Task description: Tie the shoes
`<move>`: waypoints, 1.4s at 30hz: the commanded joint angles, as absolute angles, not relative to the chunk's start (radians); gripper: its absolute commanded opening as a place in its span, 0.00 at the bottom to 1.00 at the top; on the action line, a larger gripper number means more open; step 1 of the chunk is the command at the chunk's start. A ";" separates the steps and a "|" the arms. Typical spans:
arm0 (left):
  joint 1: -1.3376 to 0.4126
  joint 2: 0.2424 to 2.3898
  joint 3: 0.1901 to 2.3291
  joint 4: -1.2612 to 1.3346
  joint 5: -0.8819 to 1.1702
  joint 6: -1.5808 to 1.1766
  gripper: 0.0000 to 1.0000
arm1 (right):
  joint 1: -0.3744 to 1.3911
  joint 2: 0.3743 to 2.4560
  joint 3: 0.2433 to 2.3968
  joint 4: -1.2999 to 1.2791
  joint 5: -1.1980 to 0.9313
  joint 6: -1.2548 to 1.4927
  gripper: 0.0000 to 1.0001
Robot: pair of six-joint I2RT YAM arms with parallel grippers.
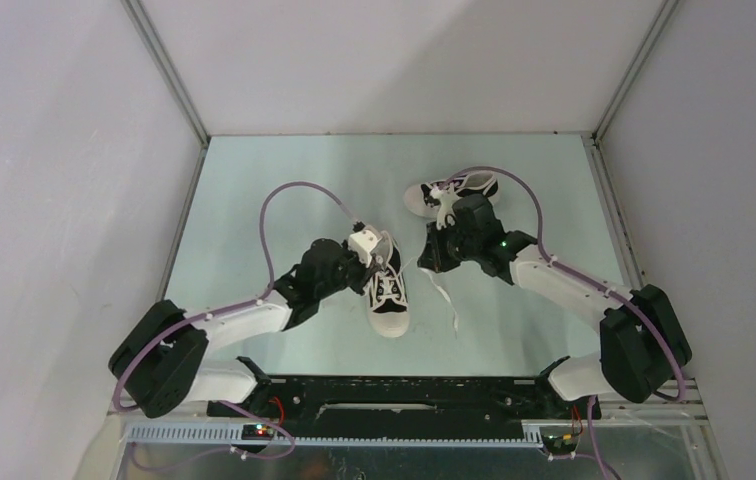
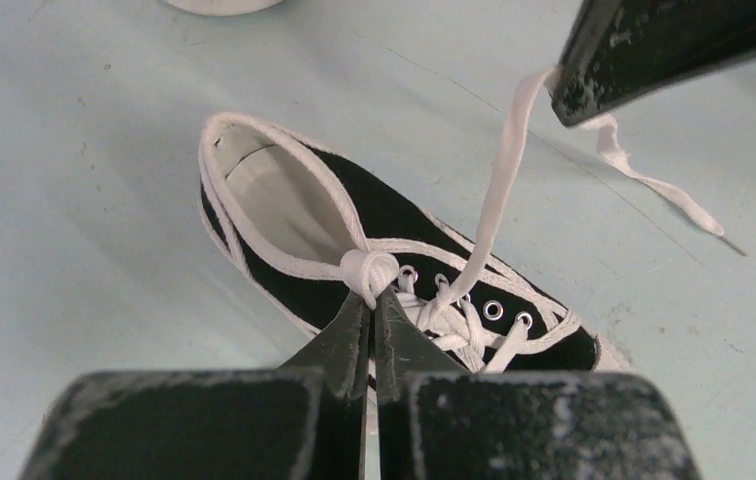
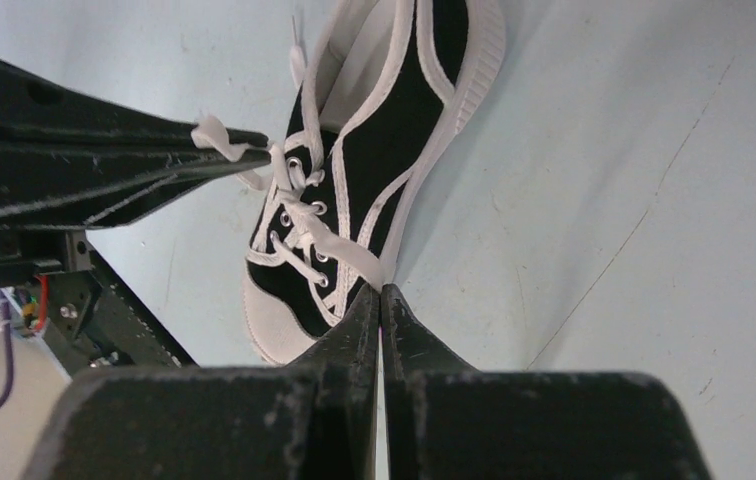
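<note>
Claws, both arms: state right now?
Left claw: closed, pinching a bunched white lace loop on the black canvas sneaker.
Right claw: closed on that sneaker's other white lace strand.

On black shoe (image 2: 384, 215), left fingers (image 2: 346, 345) pinching bunched lace (image 2: 369, 272), right fingers (image 2: 654, 45) gripping other lace (image 2: 499, 190)

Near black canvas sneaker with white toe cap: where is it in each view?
Top external: near black canvas sneaker with white toe cap, centre, toe toward the bottom edge.
Left wrist: centre, heel opening upper left.
Right wrist: upper centre, toe lower left.
Shared landmark: its white lace, criss-crossed over the eyelets.
</note>
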State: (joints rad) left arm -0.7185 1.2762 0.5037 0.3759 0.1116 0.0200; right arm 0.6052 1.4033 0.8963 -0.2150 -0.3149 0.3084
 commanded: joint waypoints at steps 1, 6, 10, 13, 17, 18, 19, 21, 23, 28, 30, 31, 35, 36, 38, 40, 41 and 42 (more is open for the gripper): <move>-0.730 1.302 0.568 0.341 0.169 0.124 0.00 | 0.561 1.421 0.966 -0.209 -0.388 0.357 0.01; -0.746 1.343 0.655 0.176 0.211 0.255 0.00 | 0.554 1.493 1.059 -0.289 -0.468 0.361 0.03; -0.755 1.363 0.700 0.105 0.213 0.324 0.00 | 0.553 1.533 1.100 -0.299 -0.530 0.374 0.04; -0.756 1.360 0.716 0.077 0.210 0.371 0.00 | 0.554 1.556 1.126 -0.306 -0.551 0.376 0.05; -0.756 1.364 0.755 -0.005 0.201 0.425 0.00 | 0.561 1.586 1.154 -0.311 -0.570 0.378 0.06; -0.757 1.367 0.760 -0.017 0.200 0.432 0.00 | 0.564 1.598 1.159 -0.314 -0.566 0.378 0.06; -0.756 1.369 0.771 -0.038 0.201 0.445 0.00 | 0.564 1.612 1.172 -0.322 -0.565 0.380 0.06; -0.757 1.372 0.783 -0.052 0.197 0.463 0.00 | 0.569 1.631 1.191 -0.332 -0.565 0.380 0.06; -0.757 1.372 0.787 -0.057 0.199 0.479 0.00 | 0.577 1.643 1.203 -0.337 -0.560 0.380 0.06; -0.762 1.365 0.789 -0.071 0.235 0.542 0.00 | 0.587 1.665 1.235 -0.347 -0.547 0.385 0.06; -0.766 1.366 0.788 -0.074 0.241 0.565 0.00 | 0.592 1.673 1.249 -0.355 -0.545 0.381 0.06; -0.767 1.369 0.791 -0.076 0.242 0.569 0.00 | 0.597 1.678 1.254 -0.361 -0.543 0.380 0.06; -0.767 1.386 0.808 -0.083 0.242 0.580 0.00 | 0.606 1.686 1.276 -0.376 -0.542 0.373 0.06; -0.768 1.390 0.815 -0.084 0.238 0.581 0.00 | 0.608 1.686 1.279 -0.380 -0.541 0.373 0.06; -0.768 1.398 0.822 -0.088 0.246 0.584 0.00 | 0.610 1.686 1.282 -0.386 -0.532 0.372 0.06; -0.768 1.402 0.824 -0.085 0.249 0.584 0.00 | 0.612 1.687 1.287 -0.397 -0.530 0.372 0.07; -0.768 1.403 0.825 -0.084 0.250 0.584 0.00 | 0.612 1.686 1.290 -0.399 -0.530 0.371 0.07; -0.768 1.404 0.826 -0.082 0.252 0.583 0.00 | 0.613 1.687 1.290 -0.405 -0.529 0.371 0.07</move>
